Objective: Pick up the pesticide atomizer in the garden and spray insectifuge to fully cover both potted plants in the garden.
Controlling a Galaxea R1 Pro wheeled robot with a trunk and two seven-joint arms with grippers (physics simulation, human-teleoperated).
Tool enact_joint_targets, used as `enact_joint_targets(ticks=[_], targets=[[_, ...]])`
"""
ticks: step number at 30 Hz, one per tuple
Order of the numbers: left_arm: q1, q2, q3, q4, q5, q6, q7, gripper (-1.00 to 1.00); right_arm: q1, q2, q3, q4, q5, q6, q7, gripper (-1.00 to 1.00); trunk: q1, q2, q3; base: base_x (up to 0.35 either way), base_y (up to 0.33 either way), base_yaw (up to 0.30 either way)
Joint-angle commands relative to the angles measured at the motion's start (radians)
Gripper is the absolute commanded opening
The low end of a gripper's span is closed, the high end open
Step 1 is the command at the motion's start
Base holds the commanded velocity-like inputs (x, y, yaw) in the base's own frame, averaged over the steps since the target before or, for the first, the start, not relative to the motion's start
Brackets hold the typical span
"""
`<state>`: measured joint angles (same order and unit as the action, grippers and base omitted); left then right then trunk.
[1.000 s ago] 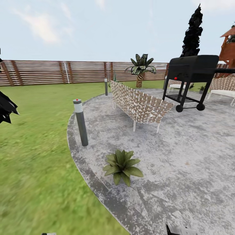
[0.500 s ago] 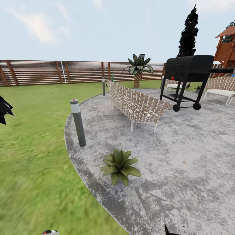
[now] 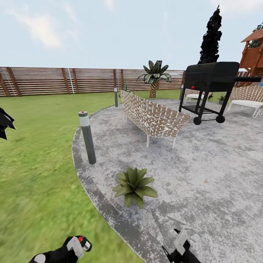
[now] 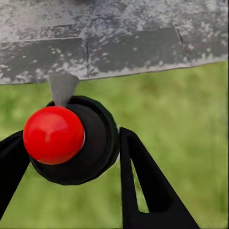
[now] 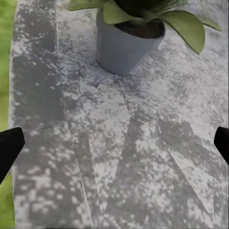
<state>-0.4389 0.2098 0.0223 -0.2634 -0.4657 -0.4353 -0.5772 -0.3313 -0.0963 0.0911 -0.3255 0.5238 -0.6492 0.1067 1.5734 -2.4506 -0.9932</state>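
While the left gripper (image 4: 67,176) hangs low over the lawn (image 3: 40,146), its black fingers (image 4: 143,186) are clamped around the pesticide atomizer (image 4: 71,140), whose red cap faces the wrist camera. The right gripper (image 5: 114,143) is spread wide with nothing in it, poised over the grey patio (image 3: 204,175). One potted plant (image 3: 134,185) sits on the paving near its edge, just beyond both arms.

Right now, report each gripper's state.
Left gripper: shut on the pesticide atomizer, fingers either side of its black, red-capped head.
Right gripper: open, holding nothing, fingertips wide apart above the paving near a potted plant.
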Motion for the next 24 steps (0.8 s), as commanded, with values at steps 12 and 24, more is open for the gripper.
enact_joint_targets(ticks=[12,24], targets=[[-0.073,-0.016,0.004,-0.038,-0.292,0.105,-0.306,-1.00,-0.022,0.097,0.012,-0.226,0.072,0.212,0.444,1.00,0.000,0.000,-0.001,0.000,0.000,0.000],[-0.075,-0.068,-0.106,-0.042,-0.331,0.111,-0.316,-1.00,-0.022,0.126,0.013,-0.226,0.073,0.212,0.516,-1.00,0.000,0.000,-0.001,0.000,0.000,0.000]])
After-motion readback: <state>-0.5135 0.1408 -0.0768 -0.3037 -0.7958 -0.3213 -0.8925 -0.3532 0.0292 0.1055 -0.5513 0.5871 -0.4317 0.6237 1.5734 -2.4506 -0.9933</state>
